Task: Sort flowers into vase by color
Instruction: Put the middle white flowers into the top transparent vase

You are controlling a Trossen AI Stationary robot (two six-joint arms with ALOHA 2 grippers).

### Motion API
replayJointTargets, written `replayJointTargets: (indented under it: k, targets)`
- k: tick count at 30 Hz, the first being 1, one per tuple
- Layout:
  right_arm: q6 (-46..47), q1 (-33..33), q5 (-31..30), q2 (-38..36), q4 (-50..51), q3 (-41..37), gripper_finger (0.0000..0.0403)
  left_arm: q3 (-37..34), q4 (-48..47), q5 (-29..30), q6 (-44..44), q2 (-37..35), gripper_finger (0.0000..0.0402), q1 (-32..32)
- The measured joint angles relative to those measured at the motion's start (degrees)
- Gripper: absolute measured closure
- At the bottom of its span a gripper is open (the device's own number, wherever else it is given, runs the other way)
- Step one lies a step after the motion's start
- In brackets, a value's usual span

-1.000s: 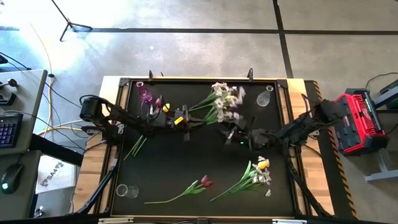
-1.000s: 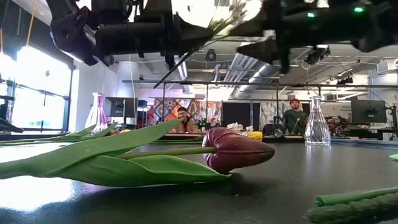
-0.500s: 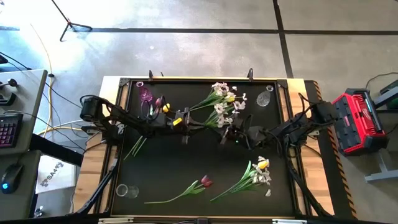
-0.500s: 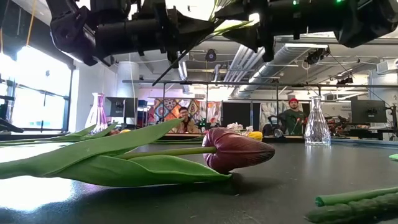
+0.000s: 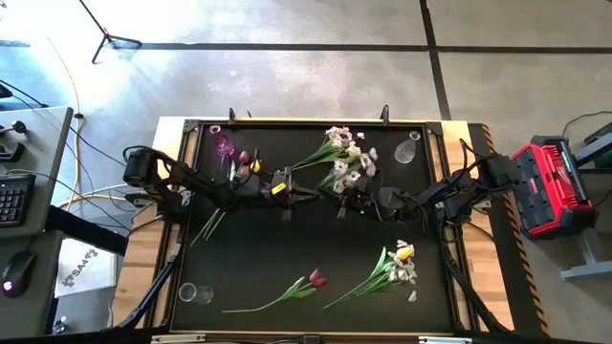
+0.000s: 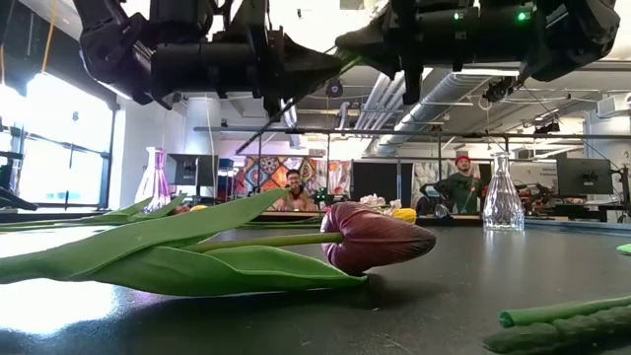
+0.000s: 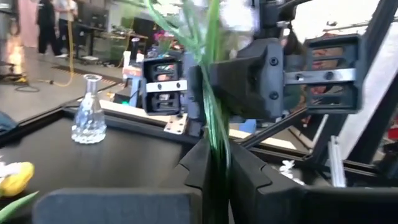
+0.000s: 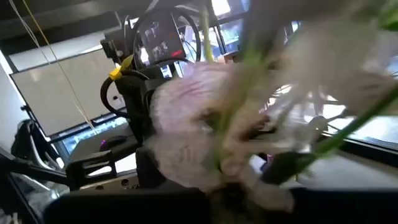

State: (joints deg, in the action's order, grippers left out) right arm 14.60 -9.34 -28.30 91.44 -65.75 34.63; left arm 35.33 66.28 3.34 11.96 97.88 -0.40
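Note:
A spray of pale pink-white blossoms on green stems hangs above the table's middle, held between both arms. My left gripper comes from the left and is shut on its stems. My right gripper comes from the right, facing the left one, and is shut at the blossom end. Another blossom spray lies on the table at the far side. A dark red tulip lies on its side near the front. Far back stand a purple vase and a clear vase. My left gripper pinches the spray's green stems between its two fingers, coming level from the table's left. The stems run on past the fingers, and their cut end slants down behind. The spray is clear of the table. My right gripper holds the spray just below its blossoms, coming level from the table's right. The blossoms hide the fingers in its wrist view, so the exact spot does not show. The spray hangs clear of the table.
A bunch with a yellow tulip and pale blossoms lies near right. A red and a yellow tulip lie beside the purple vase, loose green stems at the left, and a clear glass near left. People sit beyond the far edge.
My right gripper has moved toward the table's left, up to the left gripper, and has shut on the spray near its blossoms. The spray's blossom end has swung a little toward the near edge while the left gripper kept hold of the stems.

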Motion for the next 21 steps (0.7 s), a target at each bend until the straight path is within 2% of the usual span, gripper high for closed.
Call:
replayJointTargets:
  k: [6, 13, 18, 21]
  targets:
    - [-0.5, 0.6, -3.4, -2.0, 7.8, 0.0, 0.0399, 0.0, -2.7, 2.5, -0.1, 0.0, 0.0327, 0.1]
    - [1.4, 3.0, -8.8, -12.7, 26.9, 0.0, 0.0401, 0.0, -10.6, 3.2, -0.6, 0.0, 0.0268, 0.1]
    - [0.7, 6.2, -15.9, -23.8, 51.8, 3.8, 0.0402, 0.0, -16.7, 3.1, -0.6, 0.0, 0.0255, -0.1]
    - [0.4, 8.1, -22.2, -29.2, 66.1, 7.7, 0.0402, 0.0, -18.7, 3.0, -0.2, 0.0, 0.0256, -0.4]
